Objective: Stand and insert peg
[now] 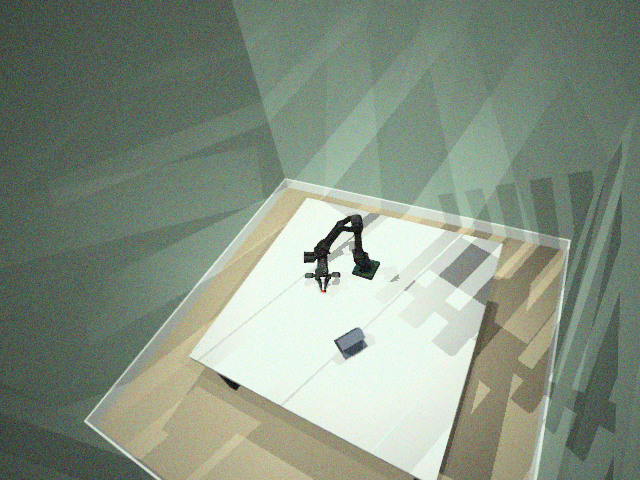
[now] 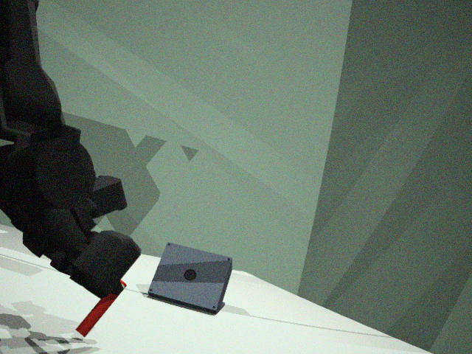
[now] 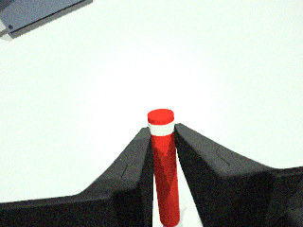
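- Fingers (image 1: 318, 284) (image 2: 110, 286): nearly shut, narrow gap, clamped on peg (image 1: 323, 291) (image 2: 95, 314) (image 3: 166, 175), one finger each side.
- Grip pt: close to banded end; white band (image 3: 161, 129) w/ red cap above it shows at the fingertips, wrist view.
- Peg: red, round. Long plain part runs down & back from fingers; wrist view has it going away between them, far end near bottom of frame.
- Peg att.: tilted in ext. view, not upright; plain end lower, banded end up by fingertips. Contact betw. plain end & counter (image 1: 258, 320) (image 2: 304, 324) (image 3: 237, 57): can't tell.
- Arm (image 1: 336, 233) (image 2: 30, 91): black, bent over, reaching down to peg. Top view: stands on dk green base (image 1: 374, 271), which is on counter.
- Panel (image 1: 350, 338) (image 2: 171, 282) (image 3: 44, 11): blue-grey, sloped, on counter, well apart from peg. Only its lower edge & a corner in wrist view, upper L.
- Hole (image 2: 189, 274): dk, round, approx. mid-face; peg is outside it. Small dk dots nr panel corners.
- Counter: white, w/ patchy shadows; tan floor (image 1: 206, 423) around it, top view.
- Walls (image 1: 155, 129) (image 2: 248, 114): grey-green, streaked w/ lt & shadow.
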Motion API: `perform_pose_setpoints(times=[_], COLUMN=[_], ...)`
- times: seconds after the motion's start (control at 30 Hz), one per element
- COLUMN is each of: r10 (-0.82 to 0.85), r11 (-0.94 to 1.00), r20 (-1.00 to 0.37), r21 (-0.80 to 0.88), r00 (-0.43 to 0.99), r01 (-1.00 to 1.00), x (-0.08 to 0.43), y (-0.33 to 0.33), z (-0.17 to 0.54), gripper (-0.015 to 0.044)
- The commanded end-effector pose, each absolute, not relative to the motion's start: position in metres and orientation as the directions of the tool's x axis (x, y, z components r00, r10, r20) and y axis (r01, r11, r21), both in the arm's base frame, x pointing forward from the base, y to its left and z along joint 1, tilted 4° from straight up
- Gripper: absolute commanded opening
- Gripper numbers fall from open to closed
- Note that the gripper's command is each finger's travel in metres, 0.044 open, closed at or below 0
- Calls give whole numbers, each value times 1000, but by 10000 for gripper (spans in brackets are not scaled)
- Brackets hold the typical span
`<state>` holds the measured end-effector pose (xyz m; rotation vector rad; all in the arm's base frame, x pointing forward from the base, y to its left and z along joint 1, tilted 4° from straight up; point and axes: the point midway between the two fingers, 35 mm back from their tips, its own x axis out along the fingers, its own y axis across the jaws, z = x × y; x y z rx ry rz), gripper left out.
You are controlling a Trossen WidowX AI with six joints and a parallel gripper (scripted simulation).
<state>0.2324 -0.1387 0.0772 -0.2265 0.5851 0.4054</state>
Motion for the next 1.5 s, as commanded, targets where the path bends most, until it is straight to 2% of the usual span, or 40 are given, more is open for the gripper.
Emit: perform_pose_setpoints(times=[0.0,1.3,1.47], r10=[320,403,398], r11=[897,897,897], r20=[-548,-244,-271], r21=[-87,-87,-87], r00=[773,882,877], r01=[-433,-434,-434], x=[230,206,205], y=[-139,-150,-150], z=[76,73,74], gripper=[49,49,49])
